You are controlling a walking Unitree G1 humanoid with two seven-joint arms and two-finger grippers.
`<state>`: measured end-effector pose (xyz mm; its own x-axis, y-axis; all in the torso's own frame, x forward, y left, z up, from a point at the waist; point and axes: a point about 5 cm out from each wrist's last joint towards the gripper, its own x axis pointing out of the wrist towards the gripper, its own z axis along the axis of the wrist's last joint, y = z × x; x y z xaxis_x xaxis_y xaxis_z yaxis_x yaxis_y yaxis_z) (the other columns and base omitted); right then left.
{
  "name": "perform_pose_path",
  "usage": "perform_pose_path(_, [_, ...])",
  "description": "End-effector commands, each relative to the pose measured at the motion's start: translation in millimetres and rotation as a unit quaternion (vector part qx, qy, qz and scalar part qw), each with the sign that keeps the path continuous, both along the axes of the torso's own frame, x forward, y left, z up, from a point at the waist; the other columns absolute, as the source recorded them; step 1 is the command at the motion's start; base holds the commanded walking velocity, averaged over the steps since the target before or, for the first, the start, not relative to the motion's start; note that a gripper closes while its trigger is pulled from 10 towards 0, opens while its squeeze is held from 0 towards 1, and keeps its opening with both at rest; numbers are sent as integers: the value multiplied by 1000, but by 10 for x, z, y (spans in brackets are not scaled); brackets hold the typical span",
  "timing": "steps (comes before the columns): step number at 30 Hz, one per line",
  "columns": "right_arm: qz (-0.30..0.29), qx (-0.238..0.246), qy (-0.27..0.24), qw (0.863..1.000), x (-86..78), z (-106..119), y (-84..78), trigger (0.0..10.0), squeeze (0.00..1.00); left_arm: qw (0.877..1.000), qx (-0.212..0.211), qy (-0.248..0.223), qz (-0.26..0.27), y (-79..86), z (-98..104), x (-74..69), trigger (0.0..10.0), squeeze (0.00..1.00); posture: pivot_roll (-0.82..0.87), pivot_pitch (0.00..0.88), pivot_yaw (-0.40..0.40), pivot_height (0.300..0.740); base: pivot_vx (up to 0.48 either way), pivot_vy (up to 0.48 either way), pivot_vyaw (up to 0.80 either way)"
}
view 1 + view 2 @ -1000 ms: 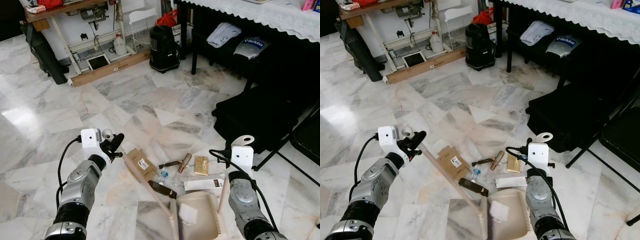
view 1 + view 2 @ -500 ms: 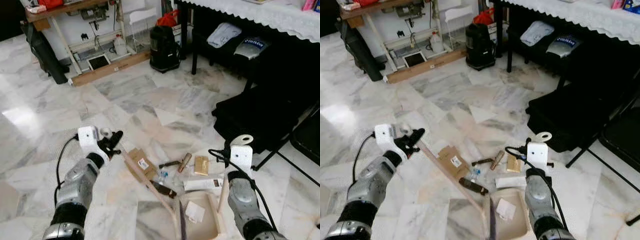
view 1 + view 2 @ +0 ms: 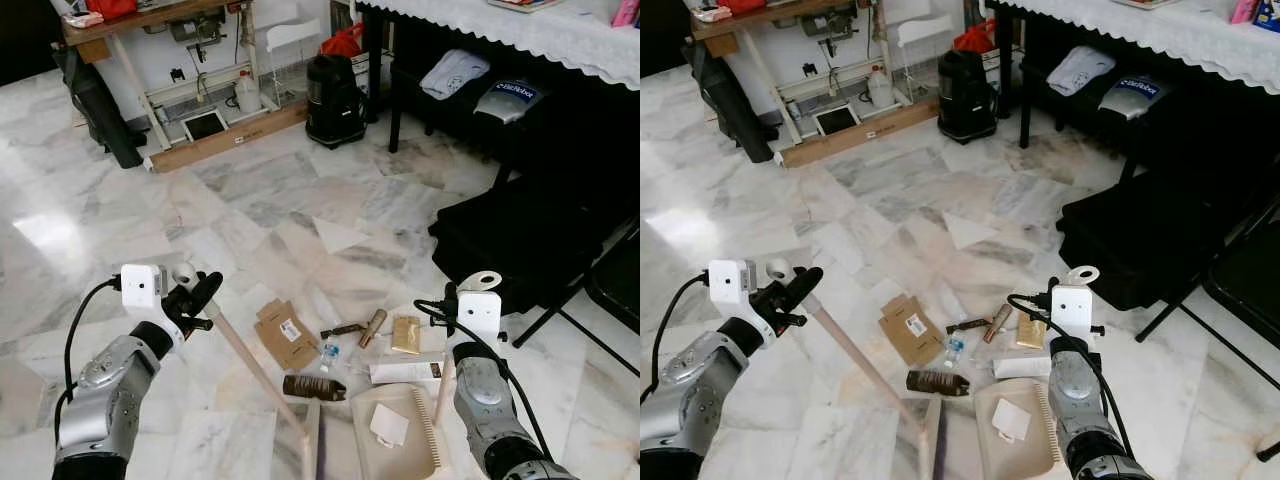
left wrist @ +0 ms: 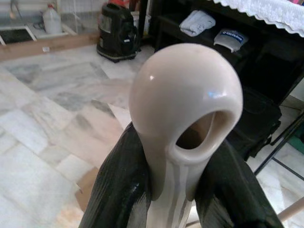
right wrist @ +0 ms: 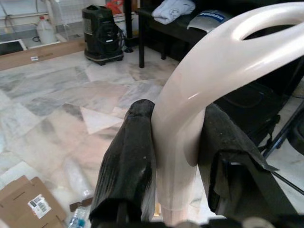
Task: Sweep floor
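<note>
My left gripper (image 3: 203, 292) is shut on the top of a beige broom handle (image 3: 255, 372), just below its loop end (image 4: 185, 102). The handle slants down to the broom head (image 3: 311, 456) at the bottom edge. My right gripper (image 5: 176, 156) is shut on the pale dustpan handle (image 5: 199, 80). The beige dustpan (image 3: 400, 455) rests on the floor by the broom head, with a white paper scrap (image 3: 388, 425) in it. Litter lies just beyond: a flattened cardboard box (image 3: 283, 334), a brown bottle (image 3: 313, 388), a small plastic bottle (image 3: 328, 352), a gold tube (image 3: 372, 327), a gold packet (image 3: 405, 334) and a white carton (image 3: 405, 372).
A black bag (image 3: 510, 240) and a folding chair's legs (image 3: 560, 315) stand close on the right, under a cloth-covered table (image 3: 520, 30). A black vacuum cleaner (image 3: 335, 100) and a workbench with a wooden plank (image 3: 225, 135) are at the back. Marble floor (image 3: 120, 210) spreads to the left.
My left gripper has swung left with the broom, and the broom head has moved left, away from the dustpan. The dustpan lies about as it did before.
</note>
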<state>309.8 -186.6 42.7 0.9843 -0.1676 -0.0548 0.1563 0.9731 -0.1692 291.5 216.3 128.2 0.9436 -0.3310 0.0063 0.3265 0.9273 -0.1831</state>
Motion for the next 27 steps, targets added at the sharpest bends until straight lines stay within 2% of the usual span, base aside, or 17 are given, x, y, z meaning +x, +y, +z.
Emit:
perform_pose_path(1, [11,8,23,1000,-20,-74,79,10000,0,999,9,-34,1,31,180,7,10000,0,-36,0,117,740,0,0,0])
perform_pose_path(4, [12,9,23,1000,-7,-64,84,10000,0,998,6,-48,25,85,245,13,10000,0,-39,0,121,740,0,0,0])
perform_pose_path(5, [12,9,22,1000,-5,-62,87,10000,0,997,11,-55,48,123,252,20,10000,0,-40,0,123,740,0,0,0])
perform_pose_path(8, [12,9,23,1000,-14,-73,92,10000,0,995,27,-54,80,164,179,21,10000,0,-45,0,126,740,0,0,0])
perform_pose_path(9, [12,10,25,1000,-28,-88,90,10000,0,993,38,-43,105,183,82,23,10000,0,-53,0,125,740,0,0,0])
perform_pose_path(10, [12,10,25,1000,-28,-88,90,10000,0,993,38,-43,105,183,82,23,10000,0,-53,0,125,740,0,0,0])
perform_pose_path(11, [13,11,28,999,-51,-112,94,10000,0,988,55,-35,139,209,-62,23,10000,0,-70,0,126,740,0,0,0])
perform_pose_path(12, [14,11,27,999,-57,-115,96,10000,0,986,63,-32,149,212,-111,23,10000,0,-73,0,126,740,0,0,0])
perform_pose_path(14, [14,11,26,999,-73,-126,101,10000,0,984,61,-27,166,209,-207,20,10000,0,-90,0,128,740,0,0,0])
perform_pose_path(17, [14,12,26,1000,-83,-132,91,10000,0,983,61,-23,170,183,-262,24,10000,0,-98,0,129,740,0,0,0])
perform_pose_path(20, [9,14,21,1000,-127,-150,43,10000,0,983,70,-13,170,56,-383,44,10000,0,-111,0,124,740,0,0,0])
perform_pose_path(23, [6,13,16,1000,-158,-158,18,10000,0,983,61,-19,171,-5,-405,52,10000,0,-116,0,122,740,0,0,0])
perform_pose_path(27, [-1,15,-3,1000,-199,-142,-23,10000,0,984,70,-27,162,-97,-456,63,10000,0,-127,0,124,740,0,0,0])
